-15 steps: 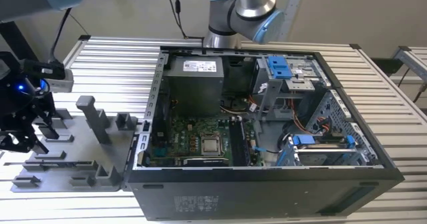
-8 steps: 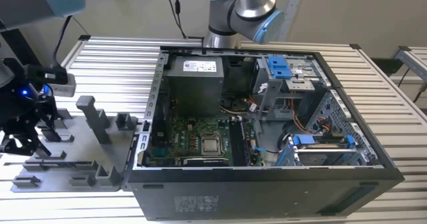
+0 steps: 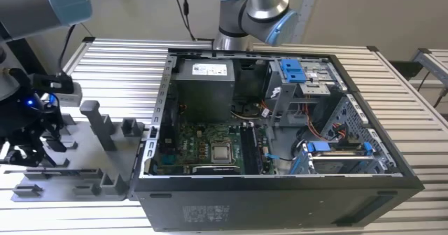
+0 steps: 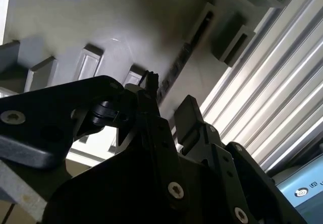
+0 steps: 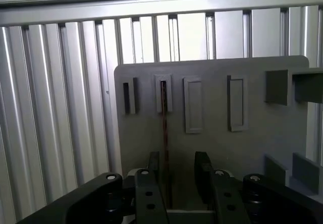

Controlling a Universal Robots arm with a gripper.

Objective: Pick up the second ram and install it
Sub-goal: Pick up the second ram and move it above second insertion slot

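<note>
Picking up: my jaws stand apart astride the second ram [image 5: 164, 128] in its grey holder [image 5: 212, 148]; gripping likely needs centring.

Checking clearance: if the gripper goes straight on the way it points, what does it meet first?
Probably the gray holder tray; the second ram, on edge in its slot, seems lined up between the open fingers. Depth is unclear.
</note>
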